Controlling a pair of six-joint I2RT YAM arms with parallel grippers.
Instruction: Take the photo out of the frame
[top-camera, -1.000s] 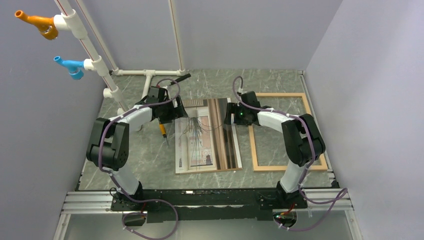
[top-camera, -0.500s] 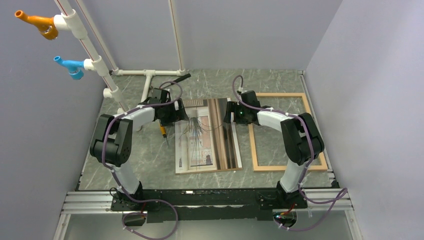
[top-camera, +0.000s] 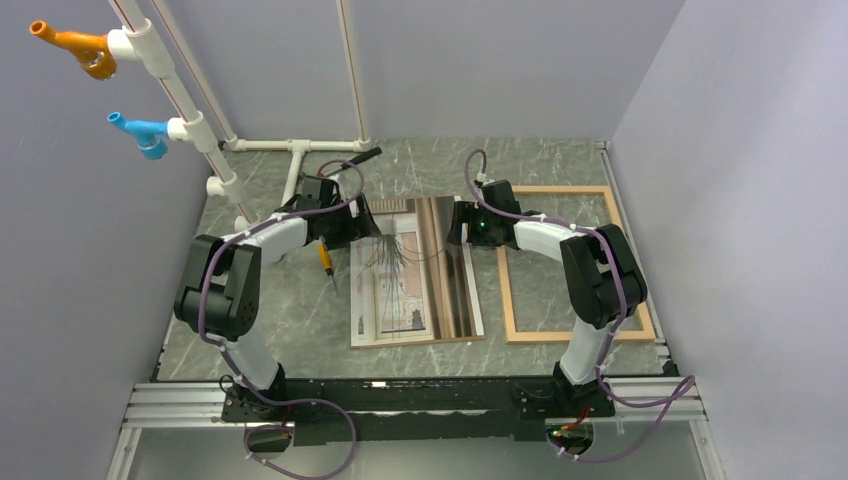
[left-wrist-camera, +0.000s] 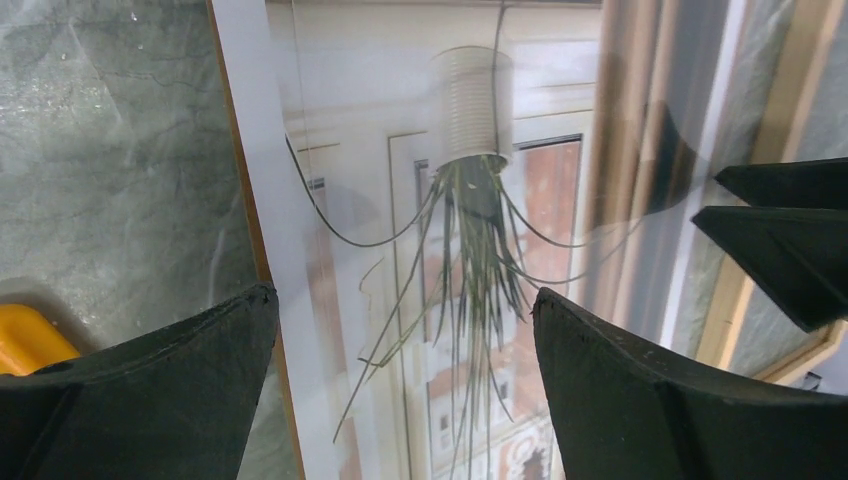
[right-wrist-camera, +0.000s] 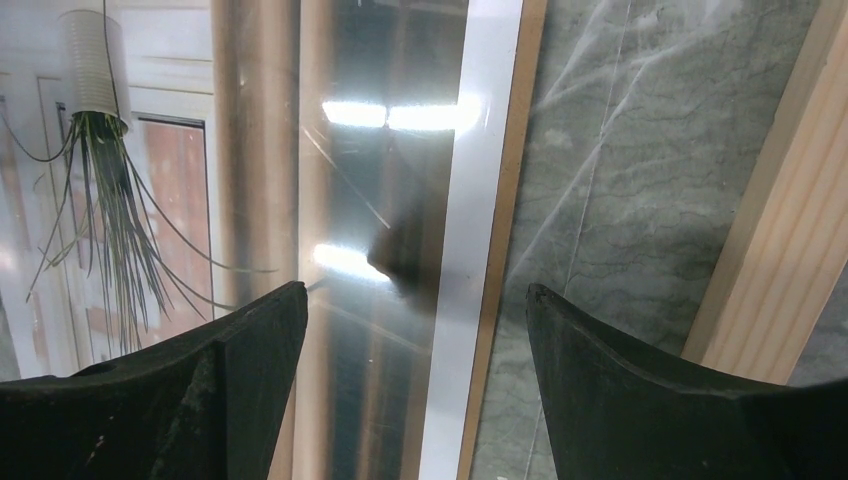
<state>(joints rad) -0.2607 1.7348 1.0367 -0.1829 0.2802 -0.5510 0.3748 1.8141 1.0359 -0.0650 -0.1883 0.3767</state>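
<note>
Wooden frame (top-camera: 560, 189) beside photo (top-camera: 400, 290) | left gripper (left-wrist-camera: 402, 300), right gripper (right-wrist-camera: 415, 295) extended forward over photo edges (jaws wide apart)

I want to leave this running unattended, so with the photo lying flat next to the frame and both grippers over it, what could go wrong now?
The left gripper and right gripper hang open over the side edges of the glossy photo; pinching a flat print could crease or scuff it. The yellow-handled tool lies beside the left edge and might get knocked. Sliding the photo right could nudge the frame.
</note>
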